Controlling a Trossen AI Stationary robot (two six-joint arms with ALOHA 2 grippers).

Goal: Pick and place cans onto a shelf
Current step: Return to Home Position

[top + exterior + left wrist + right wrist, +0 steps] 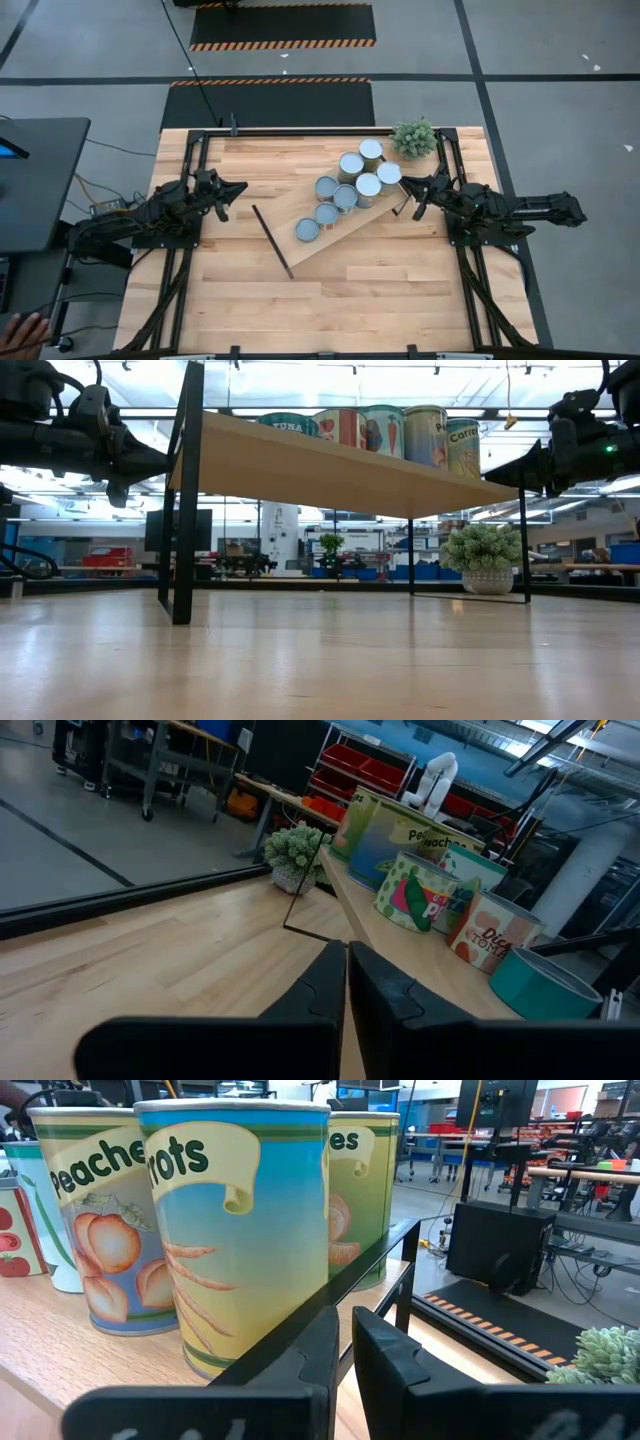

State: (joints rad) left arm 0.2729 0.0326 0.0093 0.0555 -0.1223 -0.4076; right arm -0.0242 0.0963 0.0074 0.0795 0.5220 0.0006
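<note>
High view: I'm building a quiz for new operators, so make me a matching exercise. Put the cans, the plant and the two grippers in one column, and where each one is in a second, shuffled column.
Things
1. cans
2. plant
3. left gripper
4. right gripper

Places
A. close to the end of the shelf nearest the plant
B. on the table, at a corner on the right arm's side
C. clustered on the shelf
D. over bare table, apart from the shelf and holding nothing

Pairs: 1-C, 2-B, 3-D, 4-A.
</note>
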